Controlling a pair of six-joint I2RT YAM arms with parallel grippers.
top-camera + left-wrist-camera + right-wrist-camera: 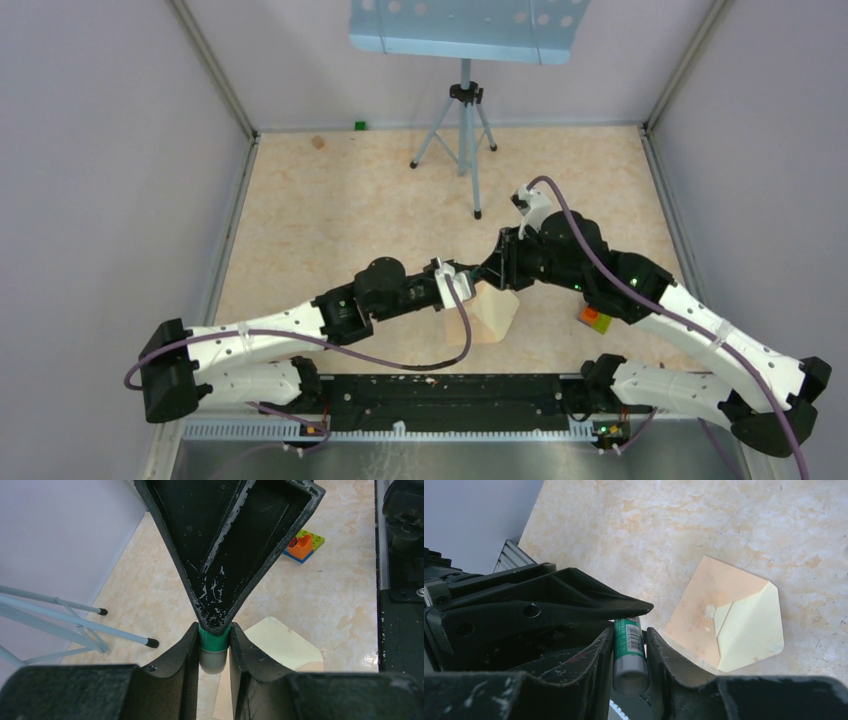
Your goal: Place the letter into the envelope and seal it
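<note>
Left gripper: I am seeing the left gripper (pixel 214 630) pinching a glue stick (pixel 629 652), its jaws standing narrow with the stick's grey end filling the gap between them.
Right gripper: The right gripper (pixel 629 631) is closing on the same stick from the opposite side. Its fingers (pixel 659 655) are straddling the green labelled barrel, not yet gripping it.
Meeting point: In the top view I am watching both wrists converging nose to nose above the near middle of the table (pixel 724 520).
Envelope: The envelope (pixel 701 612) is lying flat on the table just below and beside the joined grippers, apart from both of them.
Letter: The letter (pixel 751 627) is showing as a pale sheet overlapping one corner of the envelope and touching it. I cannot tell whether it is sitting tucked inside.
Toy block: A coloured toy block (pixel 302 546) is sitting on the table near the right arm.
Far end: A tripod (pixel 462 130) is standing at the back, carrying a pale blue perforated panel (pixel 465 25).
</note>
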